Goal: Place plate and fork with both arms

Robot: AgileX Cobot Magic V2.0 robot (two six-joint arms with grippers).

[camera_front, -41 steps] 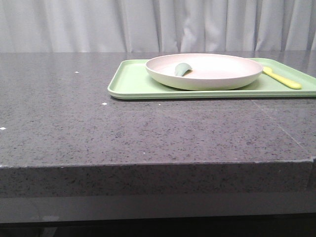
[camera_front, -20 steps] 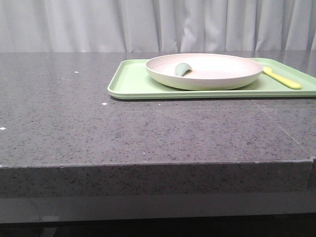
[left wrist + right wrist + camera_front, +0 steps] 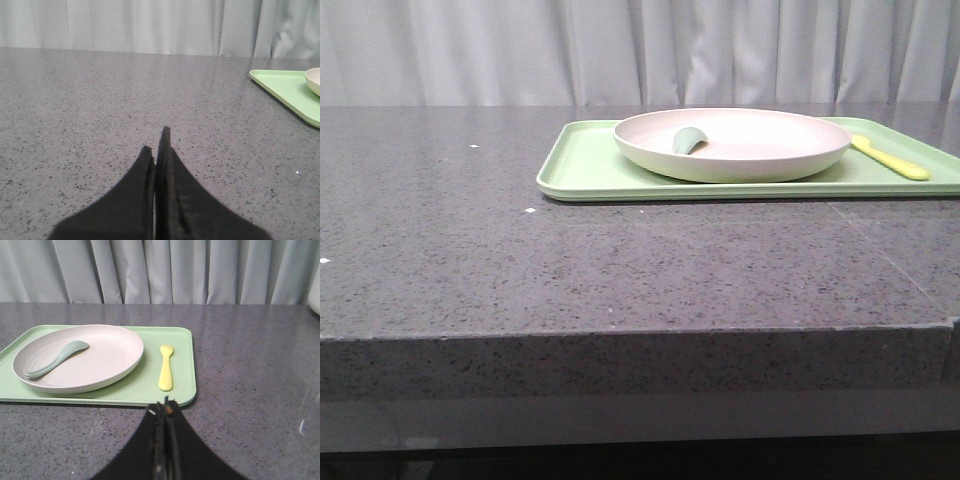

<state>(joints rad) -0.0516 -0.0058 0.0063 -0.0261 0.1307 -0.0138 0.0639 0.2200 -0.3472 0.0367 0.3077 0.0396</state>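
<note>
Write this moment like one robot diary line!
plate on tray | fork beside plate | left gripper shut | right gripper shut

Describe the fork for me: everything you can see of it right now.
The fork is small, slim and pale yellow, plastic by its look, with short tines and a broader rounded handle. It lies flat on the light green tray, just beside the cream plate without touching it, tines pointing away from the right pincer, which hangs shut short of the tray. In the front view the fork sits right of the plate. Nothing holds it.
</note>
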